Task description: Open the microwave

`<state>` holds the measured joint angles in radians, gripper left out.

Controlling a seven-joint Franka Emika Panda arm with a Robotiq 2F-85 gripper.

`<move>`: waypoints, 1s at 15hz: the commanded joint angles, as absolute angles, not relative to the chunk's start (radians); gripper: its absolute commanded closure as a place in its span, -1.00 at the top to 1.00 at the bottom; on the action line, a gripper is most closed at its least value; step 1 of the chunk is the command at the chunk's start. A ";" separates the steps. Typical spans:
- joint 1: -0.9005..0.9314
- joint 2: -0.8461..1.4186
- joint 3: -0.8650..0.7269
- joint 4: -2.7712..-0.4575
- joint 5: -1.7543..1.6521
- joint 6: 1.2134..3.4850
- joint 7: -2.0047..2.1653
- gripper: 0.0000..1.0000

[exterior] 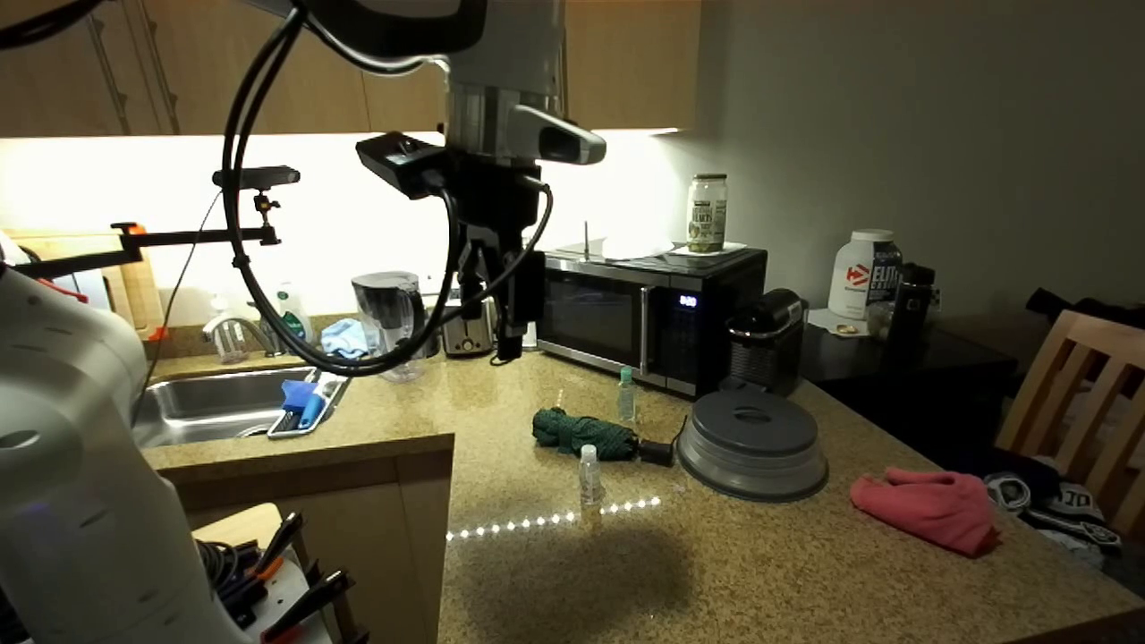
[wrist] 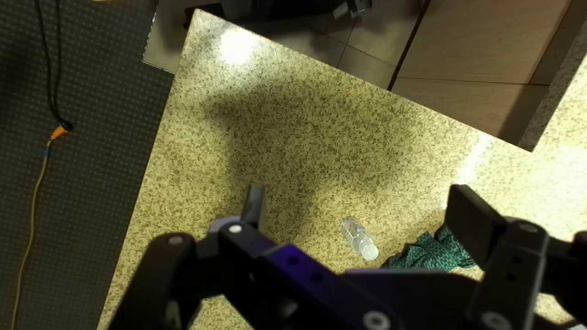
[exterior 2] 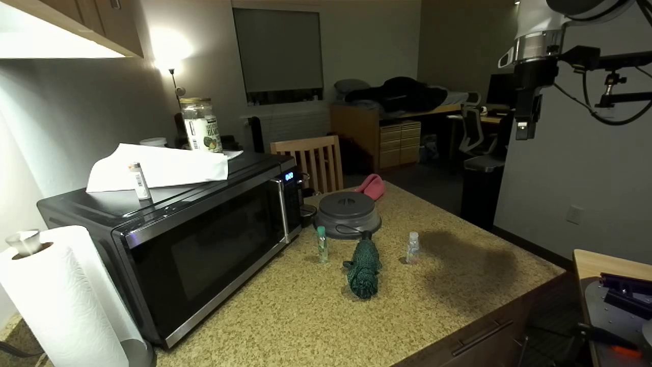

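Note:
The microwave (exterior: pixel 590 309) is a black box with a dark glass door, standing on the counter. It shows in both exterior views (exterior 2: pixel 214 255). Its door is shut, and a vertical silver handle (exterior: pixel 644 331) stands beside the lit display; the handle also shows in an exterior view (exterior 2: pixel 283 209). My gripper (exterior: pixel 503 322) hangs pointing down above the counter, apart from the microwave; it also shows in an exterior view (exterior 2: pixel 525 130). In the wrist view my gripper (wrist: pixel 357 201) has its fingers wide apart with nothing between them. The microwave is out of the wrist view.
A clear bottle (exterior: pixel 589 478), a green-capped bottle (exterior: pixel 625 398), a dark green bundle (exterior: pixel 586 436) and a grey domed cover (exterior: pixel 753 443) stand before the microwave. A coffee maker (exterior: pixel 767 340) is beside it. A jar (exterior: pixel 708 215) stands on top. A paper roll (exterior 2: pixel 61 306) is at its other side.

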<state>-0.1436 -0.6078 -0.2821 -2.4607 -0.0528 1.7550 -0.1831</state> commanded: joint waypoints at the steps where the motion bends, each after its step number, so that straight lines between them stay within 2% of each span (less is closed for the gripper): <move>1: -0.160 -0.604 -0.269 -2.459 -0.045 1.754 -0.191 1.00; 7: -0.147 -0.587 -0.243 -2.438 -0.059 1.793 -0.191 1.00; 15: -0.090 -0.311 -0.221 -2.239 -0.020 1.955 -0.213 1.00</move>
